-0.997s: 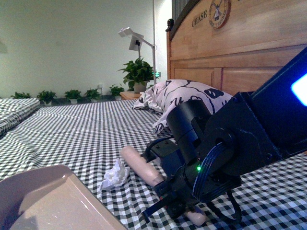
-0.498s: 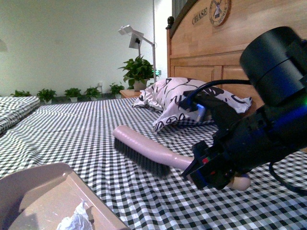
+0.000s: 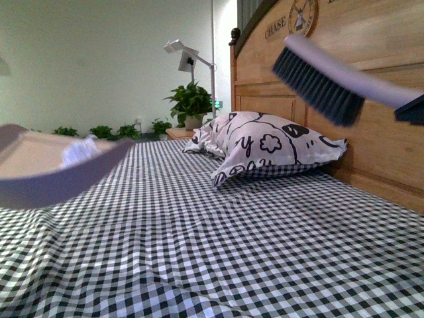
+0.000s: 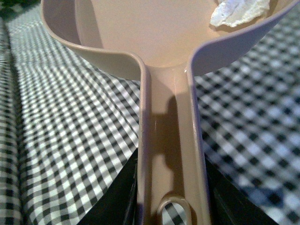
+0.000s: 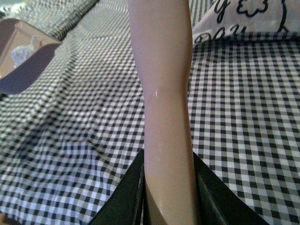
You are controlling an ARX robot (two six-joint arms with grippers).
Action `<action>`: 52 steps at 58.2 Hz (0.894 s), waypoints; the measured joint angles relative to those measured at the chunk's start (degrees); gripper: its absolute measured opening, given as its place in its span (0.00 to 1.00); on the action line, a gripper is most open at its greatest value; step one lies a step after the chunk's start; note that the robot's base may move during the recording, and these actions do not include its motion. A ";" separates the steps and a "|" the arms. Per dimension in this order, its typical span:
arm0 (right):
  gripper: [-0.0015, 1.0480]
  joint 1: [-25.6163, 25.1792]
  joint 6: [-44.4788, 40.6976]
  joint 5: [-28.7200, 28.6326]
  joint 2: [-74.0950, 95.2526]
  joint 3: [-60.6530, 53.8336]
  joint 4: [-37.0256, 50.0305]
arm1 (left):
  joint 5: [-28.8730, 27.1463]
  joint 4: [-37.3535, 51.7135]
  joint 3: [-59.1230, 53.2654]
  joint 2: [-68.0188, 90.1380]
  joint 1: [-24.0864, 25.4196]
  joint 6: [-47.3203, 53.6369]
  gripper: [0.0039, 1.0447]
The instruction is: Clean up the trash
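Observation:
The beige dustpan (image 3: 46, 175) hangs in the air at the left of the front view, above the checked bed. The white tissue wad (image 3: 79, 151) lies inside it. In the left wrist view the wad (image 4: 239, 10) sits near the pan's far rim, and my left gripper (image 4: 171, 197) is shut on the dustpan handle (image 4: 171, 140). The brush (image 3: 324, 76) is raised at the upper right, bristles down, before the headboard. My right gripper (image 5: 168, 197) is shut on the brush handle (image 5: 164, 84). The dustpan (image 5: 23, 61) also shows in the right wrist view.
A white pillow with black doodles (image 3: 271, 149) lies against the wooden headboard (image 3: 344, 126). The black-and-white checked bedspread (image 3: 212, 252) covers the bed. A floor lamp (image 3: 185, 56) and potted plants (image 3: 191, 101) stand behind the bed.
Both arms have risen. The dustpan with the wad has gone up from the bedspread at lower left. The brush has lifted from the bed to the upper right.

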 joint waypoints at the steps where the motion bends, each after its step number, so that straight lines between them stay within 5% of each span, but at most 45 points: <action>1: 0.20 -0.96 0.70 -0.90 -1.20 -0.28 0.00 | -0.20 0.26 0.00 -0.31 0.02 -0.50 0.26; 13: 0.20 -10.21 7.39 -9.73 -12.11 -1.84 -0.28 | -6.84 2.25 -1.40 -7.50 -1.57 -13.03 0.26; 32: 0.20 -21.99 20.79 -22.91 -27.02 -3.98 1.27 | -16.15 -3.48 -4.37 -27.80 -9.35 -15.37 0.26; 52: 0.20 -15.10 31.45 -18.08 -37.97 -5.46 -0.35 | -17.84 -13.70 -4.90 -42.27 -14.21 -18.32 0.26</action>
